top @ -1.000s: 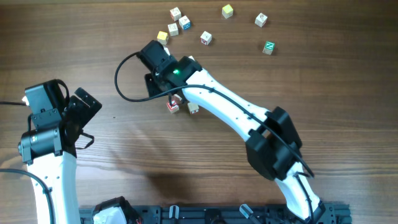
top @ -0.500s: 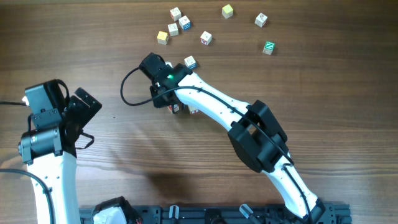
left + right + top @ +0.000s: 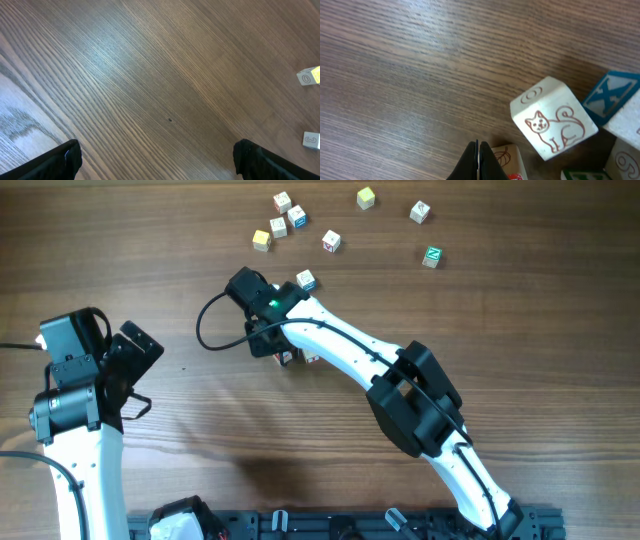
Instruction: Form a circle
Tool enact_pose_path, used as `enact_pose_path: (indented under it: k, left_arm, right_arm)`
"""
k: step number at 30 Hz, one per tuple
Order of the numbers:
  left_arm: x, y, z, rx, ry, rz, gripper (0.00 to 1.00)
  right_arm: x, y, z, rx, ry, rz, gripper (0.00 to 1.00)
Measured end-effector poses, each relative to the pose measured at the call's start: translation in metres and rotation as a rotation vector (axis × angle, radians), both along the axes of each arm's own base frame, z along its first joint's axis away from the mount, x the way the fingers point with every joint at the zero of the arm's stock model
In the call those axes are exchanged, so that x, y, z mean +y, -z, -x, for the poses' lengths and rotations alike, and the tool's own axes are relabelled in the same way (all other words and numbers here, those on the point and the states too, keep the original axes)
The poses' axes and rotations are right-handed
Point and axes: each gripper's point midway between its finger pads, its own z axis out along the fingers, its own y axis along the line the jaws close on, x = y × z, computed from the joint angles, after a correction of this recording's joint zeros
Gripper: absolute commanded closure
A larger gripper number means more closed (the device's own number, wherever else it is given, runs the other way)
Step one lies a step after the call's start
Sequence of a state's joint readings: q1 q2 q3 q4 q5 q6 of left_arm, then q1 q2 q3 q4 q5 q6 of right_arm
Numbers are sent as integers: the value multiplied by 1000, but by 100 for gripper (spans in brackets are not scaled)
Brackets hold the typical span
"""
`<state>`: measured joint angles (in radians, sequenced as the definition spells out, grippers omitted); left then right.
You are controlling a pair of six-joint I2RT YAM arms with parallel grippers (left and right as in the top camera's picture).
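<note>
At the middle of the table (image 3: 180, 450), the right hand (image 3: 477, 161), pinched shut and empty, sits beside the circle (image 3: 286, 357) of wooden blocks, which we judge light, hard and best pushed on flat faces; the left hand (image 3: 157, 162) gapes empty.

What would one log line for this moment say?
left gripper: open, empty | right gripper: shut, tips near cat cube | loose cubes: scattered beyond

From my right wrist I read an O on the top face of the white cube (image 3: 552, 120), above a red cat outline. The blue-faced cube (image 3: 612, 97) beside it shows an X. Overhead, the green cube (image 3: 432, 255) perhaps bears a Z.
</note>
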<state>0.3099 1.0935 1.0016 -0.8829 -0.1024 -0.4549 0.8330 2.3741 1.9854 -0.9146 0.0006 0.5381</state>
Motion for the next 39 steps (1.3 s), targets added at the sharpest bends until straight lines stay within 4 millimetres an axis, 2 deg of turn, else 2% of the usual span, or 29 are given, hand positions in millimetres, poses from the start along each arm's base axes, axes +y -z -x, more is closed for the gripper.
enact_pose_path:
  k: [8, 13, 19, 30, 33, 36, 39]
  left_arm:
    - [0, 0, 0, 0, 0, 0, 0]
    - [0, 0, 0, 0, 0, 0, 0]
    - [0, 0, 0, 0, 0, 0, 1]
    - [0, 0, 0, 0, -1, 0, 0]
    - [0, 0, 0, 0, -1, 0, 0]
    - [0, 0, 0, 0, -1, 0, 0]
    - [0, 0, 0, 0, 0, 0, 0]
  right_arm:
    - [-1, 0, 1, 3, -9, 7, 96]
    - [3, -6, -1, -18, -47, -11, 96]
    - [13, -8, 11, 34, -104, -62, 95]
    - [6, -5, 25, 83, -160, -30, 96]
    - [4, 2, 29, 86, -180, -29, 95]
    - [-1, 19, 36, 103, -214, -20, 96]
    - [2, 20, 36, 91, -244, -30, 96]
